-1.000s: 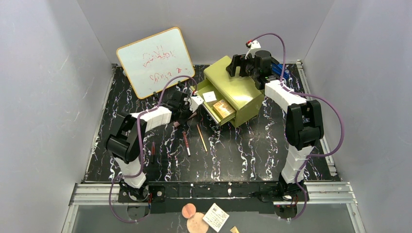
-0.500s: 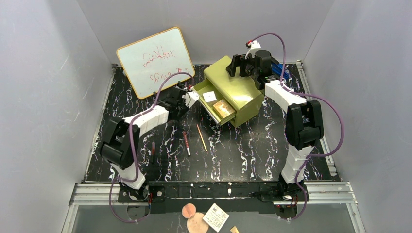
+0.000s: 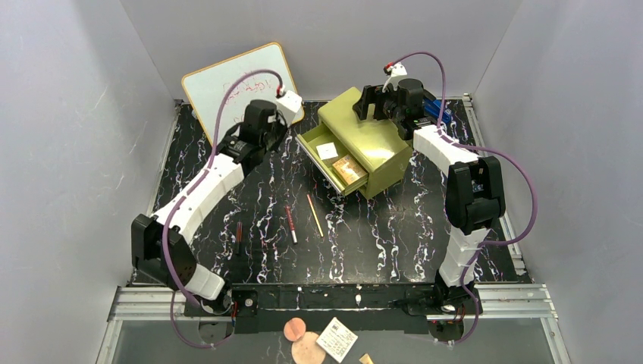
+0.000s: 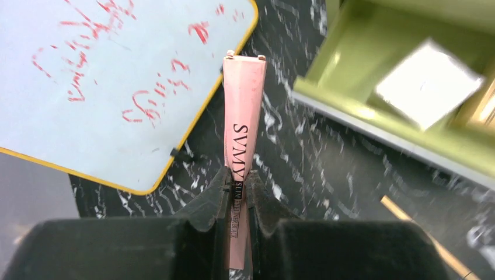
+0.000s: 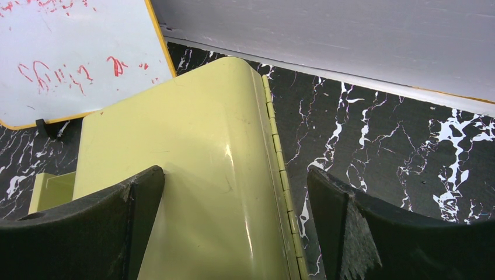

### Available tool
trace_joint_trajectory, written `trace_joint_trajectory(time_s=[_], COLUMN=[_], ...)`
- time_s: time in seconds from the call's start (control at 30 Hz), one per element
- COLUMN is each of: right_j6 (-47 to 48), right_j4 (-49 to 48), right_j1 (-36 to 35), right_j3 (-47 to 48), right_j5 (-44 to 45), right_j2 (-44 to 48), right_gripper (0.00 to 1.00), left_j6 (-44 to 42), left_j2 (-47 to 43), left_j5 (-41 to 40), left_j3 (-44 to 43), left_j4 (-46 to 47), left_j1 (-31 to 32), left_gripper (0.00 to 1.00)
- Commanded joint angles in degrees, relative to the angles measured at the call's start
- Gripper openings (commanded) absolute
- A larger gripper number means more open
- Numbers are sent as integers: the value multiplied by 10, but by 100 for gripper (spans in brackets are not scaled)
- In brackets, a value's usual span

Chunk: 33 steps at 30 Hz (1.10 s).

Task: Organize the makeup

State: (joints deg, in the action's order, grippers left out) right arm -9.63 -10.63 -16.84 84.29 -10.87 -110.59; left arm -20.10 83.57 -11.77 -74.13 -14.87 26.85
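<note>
My left gripper (image 3: 264,121) is raised in front of the whiteboard, left of the chest. It is shut on the thin pink case (image 4: 242,116), which sticks out past the fingertips (image 4: 222,184). The chest's drawer (image 3: 312,141) stands open. In it lie the white square box (image 3: 327,151) and the tan-orange palette (image 3: 349,168). The dark-red pencil (image 3: 290,223), the tan pencil (image 3: 315,215) and a dark pencil (image 3: 238,236) lie on the table. My right gripper (image 3: 371,102) is open, its jaws set wide apart over the back edge of the chest top (image 5: 192,163).
The olive-yellow chest (image 3: 375,140) stands at the back centre. The whiteboard with red writing (image 3: 227,83) leans at the back left. Grey walls close in three sides. A card and round pads (image 3: 318,341) lie below the front rail.
My left arm has lifted from beside the open drawer and swung back and to the left, in front of the whiteboard. The right arm has not moved.
</note>
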Motion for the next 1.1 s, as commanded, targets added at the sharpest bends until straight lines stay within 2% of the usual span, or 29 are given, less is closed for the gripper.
trace_joint_trajectory(time_s=[0.0, 0.3, 0.47, 0.6, 0.73, 0.9, 1.07], right_j6=[33, 34, 33, 33, 33, 34, 35], right_j4=[262, 260, 259, 260, 259, 258, 255], right_j1=[-7, -7, -7, -7, -7, -7, -7], right_j3=[-67, -69, -69, -69, -69, -72, -76], right_j5=[8, 9, 9, 8, 8, 10, 11], right_j2=[-78, -76, -78, -81, -81, -79, -78], right_gripper=[99, 99, 99, 99, 99, 99, 99], left_j6=[160, 519, 675, 763, 815, 883, 947], left_j2=[31, 72, 77, 87, 118, 170, 183], left_j5=[-14, -10, -29, -80, -134, -125, -179], left_j3=[-91, -149, -141, -152, -190, -228, -225], left_j4=[-61, -79, -81, -95, -124, -153, -177], left_j1=[1, 3, 12, 39, 79, 120, 156], left_gripper=[0, 0, 0, 0, 0, 0, 0])
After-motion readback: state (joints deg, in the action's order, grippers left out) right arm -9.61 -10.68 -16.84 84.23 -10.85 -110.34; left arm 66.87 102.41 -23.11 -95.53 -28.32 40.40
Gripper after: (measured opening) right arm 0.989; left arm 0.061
